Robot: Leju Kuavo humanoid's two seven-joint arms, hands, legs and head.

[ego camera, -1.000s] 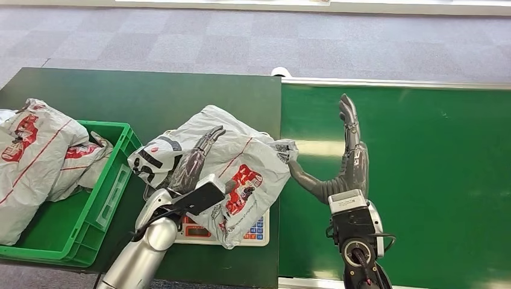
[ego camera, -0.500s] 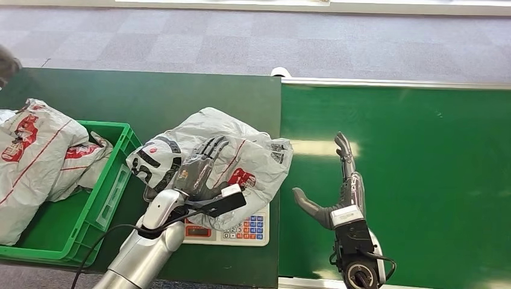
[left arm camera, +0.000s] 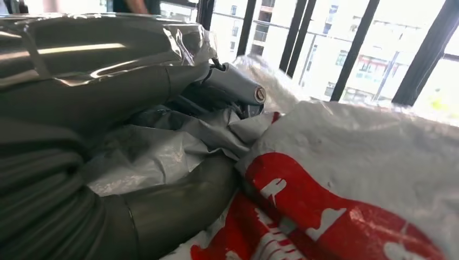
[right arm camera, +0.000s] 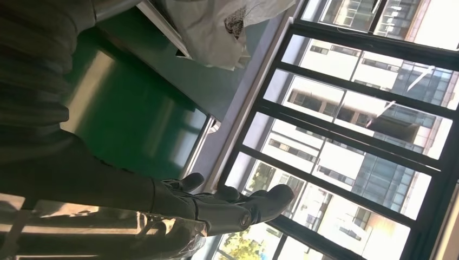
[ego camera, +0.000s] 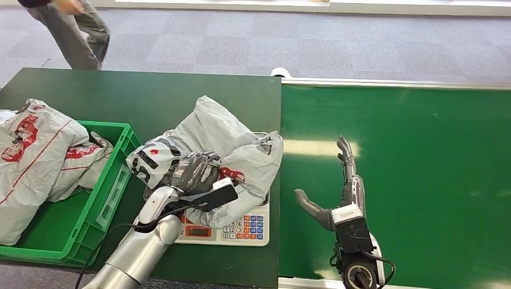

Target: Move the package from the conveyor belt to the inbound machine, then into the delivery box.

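Your left hand (ego camera: 194, 171) is bunched into the grey poly mailer package (ego camera: 232, 141), which sits on the weighing scale (ego camera: 244, 232). Right hand (ego camera: 337, 192) hangs splayed and empty right of the scale. Risk: slack film slips, or the package snags the green crate (ego camera: 114, 180) rim left of the scale.

A person's legs (ego camera: 78, 30) cross the grey carpet (ego camera: 271, 42) (far side).

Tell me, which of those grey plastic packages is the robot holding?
The grey package lying on the scale, gripped by the left hand. The other packages lie untouched in the green crate.
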